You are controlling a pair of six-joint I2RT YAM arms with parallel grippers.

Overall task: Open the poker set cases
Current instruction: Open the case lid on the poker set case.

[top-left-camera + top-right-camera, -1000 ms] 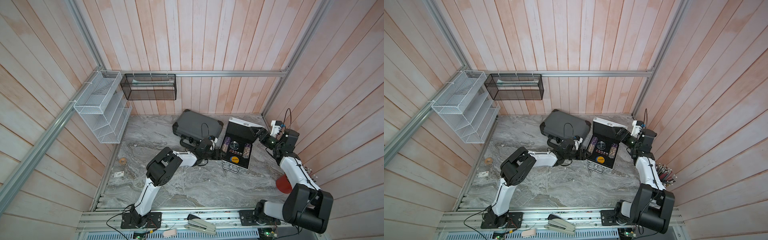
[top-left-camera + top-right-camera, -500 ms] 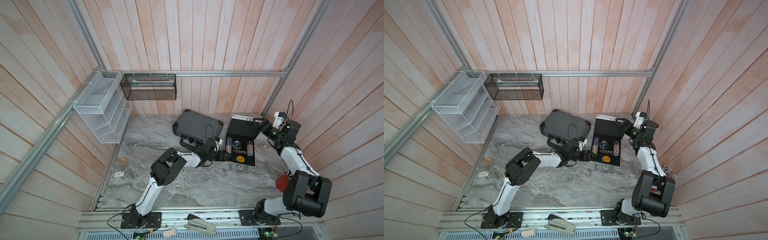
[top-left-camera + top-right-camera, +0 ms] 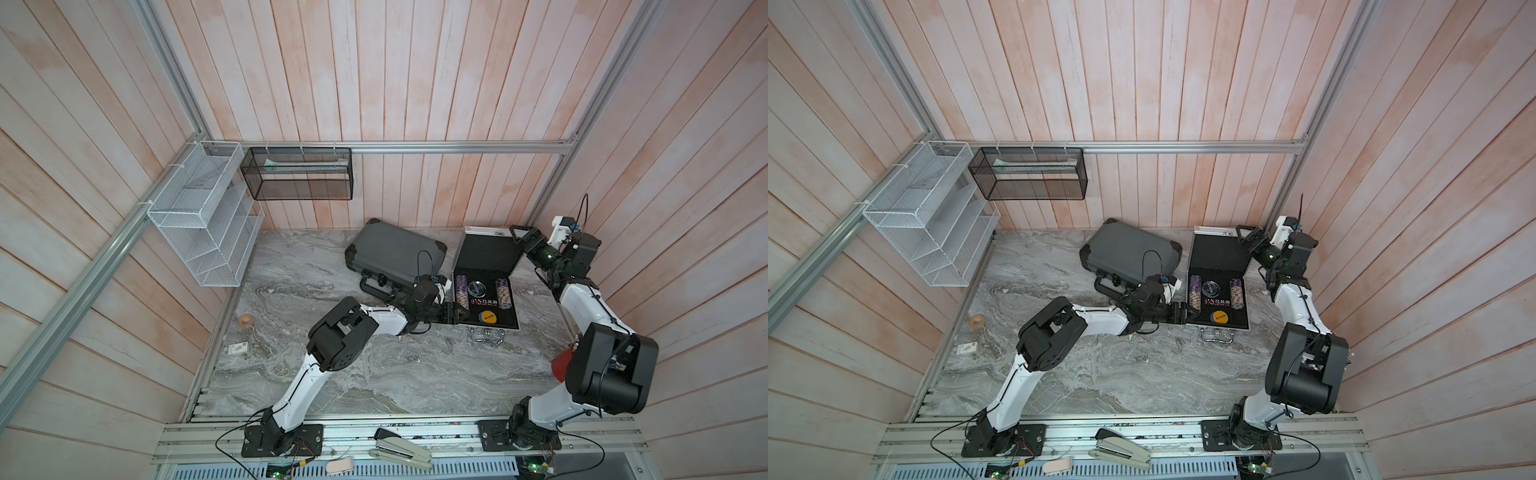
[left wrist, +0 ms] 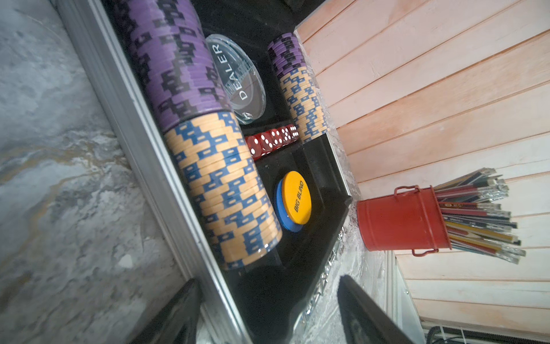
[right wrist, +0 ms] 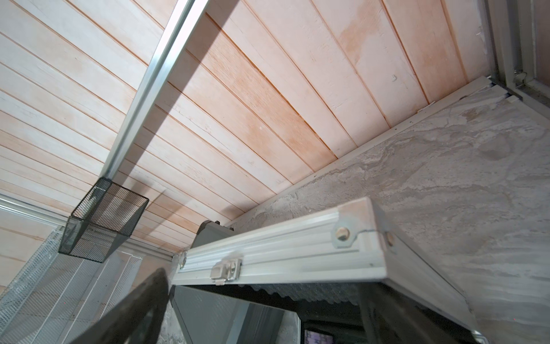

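Note:
The smaller silver poker set case stands open in both top views, its foam-lined lid [image 3: 487, 254] leaning back towards the wall. Its base [image 4: 134, 125] holds chip rows, red dice, a dealer button and a yellow button. My right gripper [image 3: 520, 235] is open at the lid's far right corner, and the lid's aluminium edge [image 5: 282, 247] sits between its fingers. My left gripper [image 3: 455, 311] is open and straddles the base's front left corner. The larger dark grey poker set case [image 3: 395, 253] lies shut behind the left arm, handle towards the front.
A red bucket of pencils [image 3: 561, 365] stands by the right arm's elbow. White [image 3: 203, 216] and black [image 3: 297, 174] wire baskets hang on the walls. A tape roll [image 3: 245, 321] and a small card [image 3: 238, 348] lie at the left edge. A stapler [image 3: 401, 451] rests on the front rail.
The right gripper has moved back towards the wall and the silver lid has swung further open. The case has turned squarer to the front. The left gripper stays at the base's corner.

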